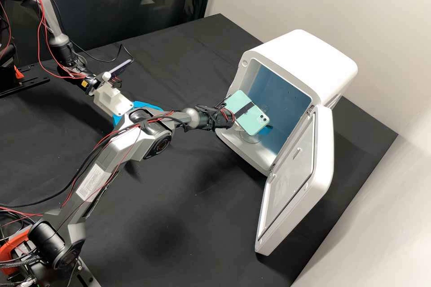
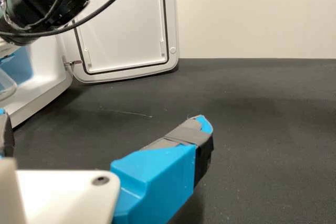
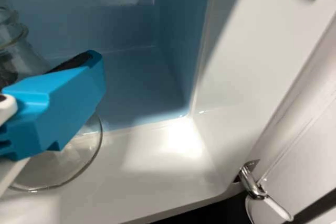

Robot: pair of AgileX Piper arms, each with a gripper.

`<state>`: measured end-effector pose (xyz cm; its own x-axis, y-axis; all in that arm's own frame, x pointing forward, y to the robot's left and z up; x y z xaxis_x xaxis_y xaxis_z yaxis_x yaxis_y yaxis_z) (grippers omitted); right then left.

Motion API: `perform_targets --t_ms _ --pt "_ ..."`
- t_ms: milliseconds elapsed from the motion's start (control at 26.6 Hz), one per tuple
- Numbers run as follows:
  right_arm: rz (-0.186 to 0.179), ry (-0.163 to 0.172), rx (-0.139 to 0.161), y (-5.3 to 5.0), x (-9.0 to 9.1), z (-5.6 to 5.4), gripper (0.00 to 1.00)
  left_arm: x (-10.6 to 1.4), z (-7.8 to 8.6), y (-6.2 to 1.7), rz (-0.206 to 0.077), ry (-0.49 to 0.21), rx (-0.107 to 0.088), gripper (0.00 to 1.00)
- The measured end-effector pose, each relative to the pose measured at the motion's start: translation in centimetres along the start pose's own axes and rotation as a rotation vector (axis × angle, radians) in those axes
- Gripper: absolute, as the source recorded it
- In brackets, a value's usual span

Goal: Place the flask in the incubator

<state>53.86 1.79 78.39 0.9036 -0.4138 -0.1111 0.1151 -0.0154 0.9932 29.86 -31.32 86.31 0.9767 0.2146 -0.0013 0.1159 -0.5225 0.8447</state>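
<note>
My right gripper (image 3: 37, 61) sits in the incubator's (image 1: 305, 58) mouth, against the flask (image 3: 58, 167); I cannot tell whether it is clamped. The flask's base seems to rest just inside, on the front sill. I judge this the placing step: next, back straight out, clear of the open door (image 1: 296, 179).

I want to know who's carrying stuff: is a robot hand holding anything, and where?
The left gripper holds nothing. The right gripper is beside the flask, which stands in the incubator; a grip cannot be told.
</note>
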Motion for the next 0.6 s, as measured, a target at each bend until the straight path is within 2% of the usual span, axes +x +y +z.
perform_targets --t_ms 113,225,338,488,601 --pt "-0.001 -0.001 -0.01 -0.1 0.0 0.0 1.0 0.0 0.0 0.0 0.0 0.0 0.0 1.0" --pt "0.012 -0.018 -0.026 -0.2 0.3 0.4 1.0 0.0 0.0 0.0 0.0 0.0 0.0 1.0" --pt "0.009 -0.024 -0.035 -0.5 0.5 0.7 1.0 0.0 0.0 0.0 0.0 0.0 0.0 1.0" --pt "0.013 -0.028 -0.054 -0.4 0.8 0.9 1.0 0.0 0.0 0.0 0.0 0.0 0.0 1.0" --pt "0.013 -0.039 -0.05 -0.3 1.2 1.4 1.0 0.0 0.0 0.0 0.0 0.0 0.0 1.0"
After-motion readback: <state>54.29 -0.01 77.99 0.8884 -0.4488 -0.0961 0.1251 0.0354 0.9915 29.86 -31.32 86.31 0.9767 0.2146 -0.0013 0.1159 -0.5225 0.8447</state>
